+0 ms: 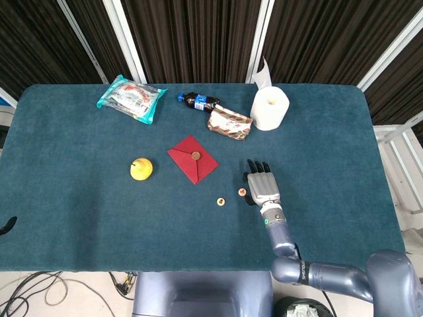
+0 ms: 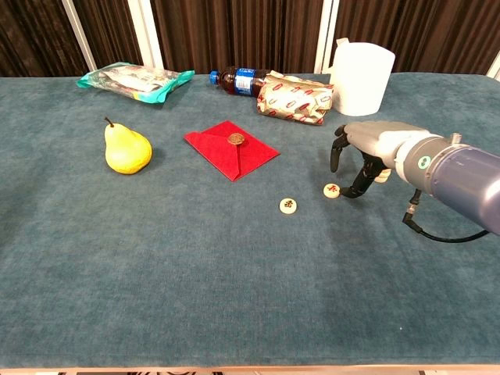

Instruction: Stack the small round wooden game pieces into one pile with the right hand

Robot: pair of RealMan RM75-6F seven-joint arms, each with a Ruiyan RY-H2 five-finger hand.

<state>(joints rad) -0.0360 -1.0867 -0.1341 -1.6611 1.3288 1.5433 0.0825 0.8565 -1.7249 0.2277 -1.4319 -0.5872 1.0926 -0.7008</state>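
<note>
Two small round wooden pieces lie apart on the blue cloth: one to the left, one right beside my right hand. The hand is just to the right of this second piece, thumb on its right and fingertips beyond it, toward the back. Its fingers are apart and hold nothing. Behind the hand, a small pale pile of pieces shows partly in the chest view; the head view hides it under the hand. A fingertip of my left hand shows at the left edge of the head view.
A red envelope with a brown disc on it lies left of the pieces, a yellow pear further left. At the back stand a paper roll, a wrapped packet, a bottle and a snack bag.
</note>
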